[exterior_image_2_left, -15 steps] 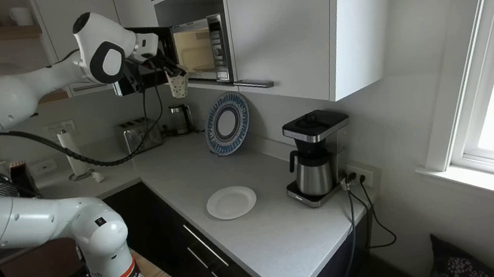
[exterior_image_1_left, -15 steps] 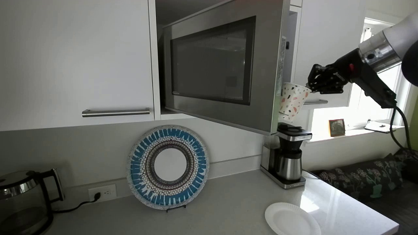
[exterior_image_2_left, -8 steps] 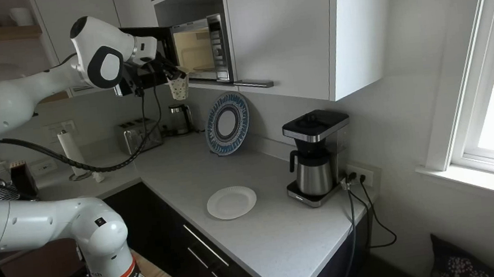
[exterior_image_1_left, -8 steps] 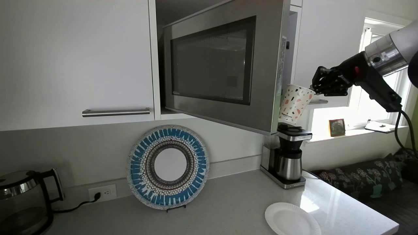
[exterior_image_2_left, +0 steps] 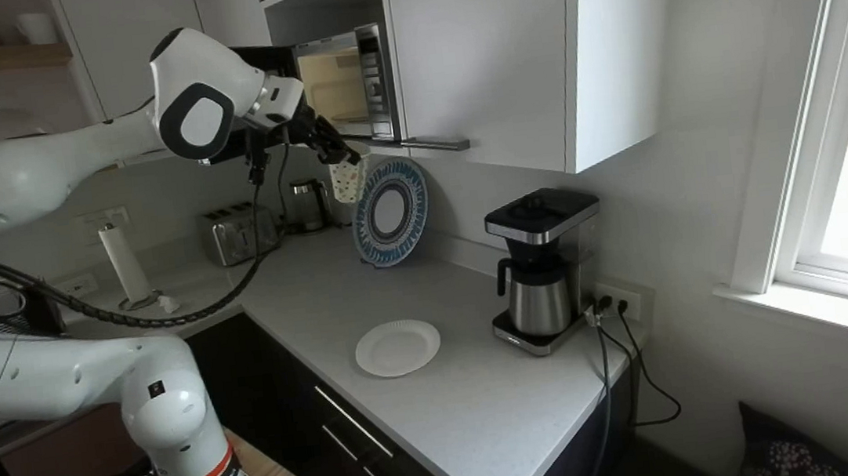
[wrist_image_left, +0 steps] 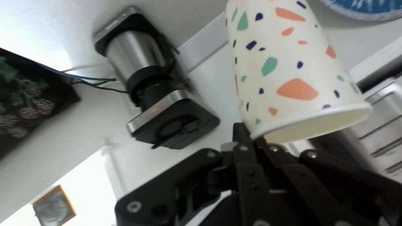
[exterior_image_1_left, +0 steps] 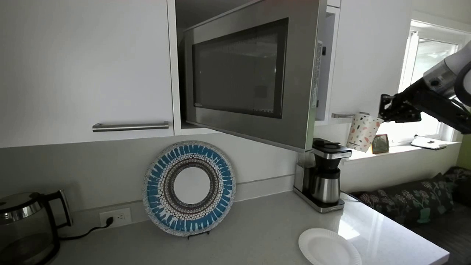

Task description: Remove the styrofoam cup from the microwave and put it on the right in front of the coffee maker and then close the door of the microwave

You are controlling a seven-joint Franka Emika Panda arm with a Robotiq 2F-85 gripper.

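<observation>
The cream styrofoam cup with coloured specks [exterior_image_1_left: 363, 134] is in the air, tilted, in both exterior views [exterior_image_2_left: 347, 181] and close up in the wrist view [wrist_image_left: 282, 62]. My gripper [wrist_image_left: 250, 135] is shut on its rim, one finger outside the wall and one inside. In an exterior view the gripper [exterior_image_1_left: 383, 117] holds the cup to the right of the open door of the microwave [exterior_image_1_left: 300, 77]. The microwave [exterior_image_2_left: 376, 85] is open, with its lit inside visible. The coffee maker [exterior_image_2_left: 540, 297] stands on the counter, lower than the cup; it also shows in the wrist view [wrist_image_left: 135, 56].
A flat white plate [exterior_image_2_left: 398, 349] lies on the counter [exterior_image_2_left: 458, 408] in front of the coffee maker. A large blue patterned disc [exterior_image_1_left: 156, 187] leans on the wall. A dark glass pot [exterior_image_1_left: 27, 224] stands further along. Upper cabinets [exterior_image_2_left: 483, 50] overhang the counter.
My gripper has carried the cup away from the microwave door and lower, rightward in both exterior views. The cup stays gripped at its rim. The door has not moved.
</observation>
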